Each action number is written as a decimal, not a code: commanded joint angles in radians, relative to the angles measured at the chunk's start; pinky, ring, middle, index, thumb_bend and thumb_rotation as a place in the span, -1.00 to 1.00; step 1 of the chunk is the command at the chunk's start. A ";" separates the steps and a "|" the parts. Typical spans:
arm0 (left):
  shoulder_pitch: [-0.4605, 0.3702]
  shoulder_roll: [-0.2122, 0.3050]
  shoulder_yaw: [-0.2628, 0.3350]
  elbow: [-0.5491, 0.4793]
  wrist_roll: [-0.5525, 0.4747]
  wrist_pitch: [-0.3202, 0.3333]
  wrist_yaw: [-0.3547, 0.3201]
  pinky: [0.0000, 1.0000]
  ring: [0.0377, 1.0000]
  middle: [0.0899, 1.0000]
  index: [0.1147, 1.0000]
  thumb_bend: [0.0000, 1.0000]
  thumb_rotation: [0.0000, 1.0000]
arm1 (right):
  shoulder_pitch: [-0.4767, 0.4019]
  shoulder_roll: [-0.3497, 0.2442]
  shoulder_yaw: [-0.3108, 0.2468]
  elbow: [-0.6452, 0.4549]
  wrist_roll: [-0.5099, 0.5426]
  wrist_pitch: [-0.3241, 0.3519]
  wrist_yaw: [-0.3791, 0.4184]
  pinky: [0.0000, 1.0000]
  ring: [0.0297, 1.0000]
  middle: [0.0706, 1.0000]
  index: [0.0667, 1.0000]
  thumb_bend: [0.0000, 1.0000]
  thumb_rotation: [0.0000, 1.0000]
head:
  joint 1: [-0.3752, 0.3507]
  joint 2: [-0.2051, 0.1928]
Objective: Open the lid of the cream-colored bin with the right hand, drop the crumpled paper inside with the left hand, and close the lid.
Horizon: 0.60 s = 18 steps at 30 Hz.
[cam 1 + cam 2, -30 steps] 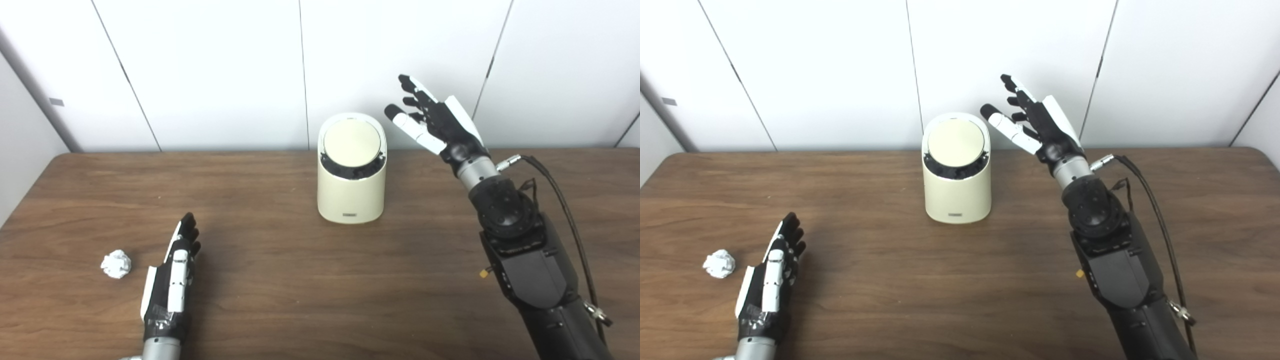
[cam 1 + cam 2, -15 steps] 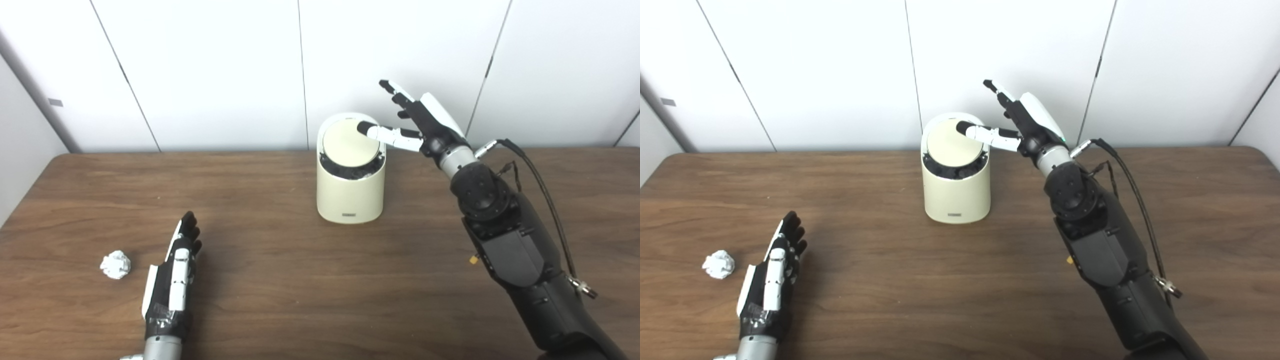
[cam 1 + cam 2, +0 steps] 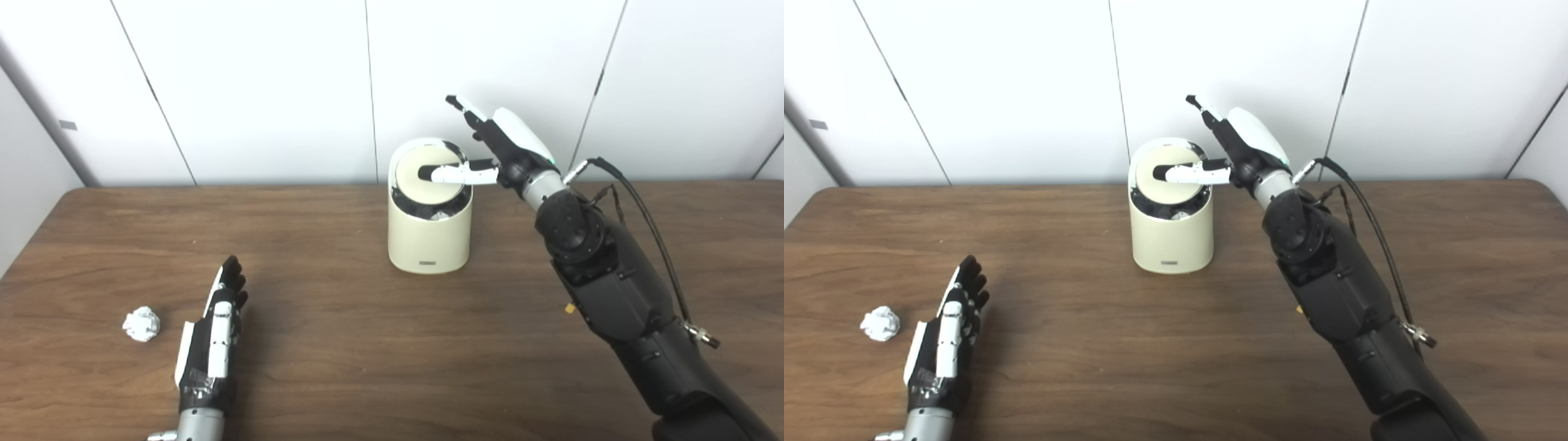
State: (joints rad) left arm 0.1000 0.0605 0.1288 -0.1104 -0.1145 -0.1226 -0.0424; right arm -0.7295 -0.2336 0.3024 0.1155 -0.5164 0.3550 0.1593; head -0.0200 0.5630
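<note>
A brown wood surface [image 3: 343, 367] meets white wall panels [image 3: 257, 86]. Both the left hand [image 3: 211, 343] and the right hand [image 3: 499, 150] are spread, holding nothing.

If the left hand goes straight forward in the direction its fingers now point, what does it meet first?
The way looks free. The left hand lies flat, open, pointing toward the table's far edge. The crumpled paper sits off to its left, and the cream-colored bin stands well to its right, though depth is uncertain.

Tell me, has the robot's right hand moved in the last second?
Yes. The right hand swung left toward the cream bin, and its thumb now lies across the round lid.
</note>
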 commanded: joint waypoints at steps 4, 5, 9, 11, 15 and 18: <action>0.008 -0.024 -0.017 0.053 -0.002 -0.026 0.003 1.00 1.00 1.00 0.99 -0.27 0.98 | -0.078 -0.008 0.011 0.005 -0.035 -0.050 -0.007 0.74 0.93 0.93 0.96 0.42 -0.06 | 0.000 0.002; 0.008 -0.024 -0.017 0.053 -0.002 -0.026 0.003 1.00 1.00 1.00 1.00 -0.28 0.97 | -0.081 -0.010 0.014 0.009 -0.041 -0.051 -0.007 0.75 0.92 0.93 0.96 0.42 -0.09 | 0.000 0.002; 0.008 -0.025 -0.016 0.053 0.004 -0.026 0.007 1.00 1.00 1.00 0.99 -0.30 1.00 | -0.089 -0.015 0.017 0.035 -0.057 -0.058 -0.016 0.77 0.93 0.92 0.95 0.39 -0.15 | -0.002 0.005; 0.009 -0.026 -0.017 0.052 0.005 -0.026 0.008 1.00 1.00 1.00 0.99 -0.29 0.99 | -0.091 -0.017 0.012 0.050 -0.062 -0.066 -0.024 0.78 0.93 0.92 0.94 0.39 -0.15 | -0.002 0.005; 0.009 -0.026 -0.016 0.049 0.003 -0.020 0.008 1.00 1.00 1.00 0.99 -0.28 0.98 | -0.091 -0.019 0.004 0.075 -0.073 -0.079 -0.039 0.77 0.92 0.91 0.92 0.39 -0.17 | -0.002 0.011; 0.009 -0.025 -0.016 0.047 0.002 -0.023 0.007 1.00 1.00 1.00 0.99 -0.30 0.99 | -0.091 -0.021 0.002 0.086 -0.079 -0.090 -0.046 0.76 0.91 0.91 0.91 0.38 -0.19 | -0.002 0.012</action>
State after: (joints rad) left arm 0.0939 0.0561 0.1269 -0.1065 -0.1121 -0.1266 -0.0387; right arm -0.7593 -0.2445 0.3199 0.2185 -0.5802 0.3072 0.1434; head -0.0215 0.5737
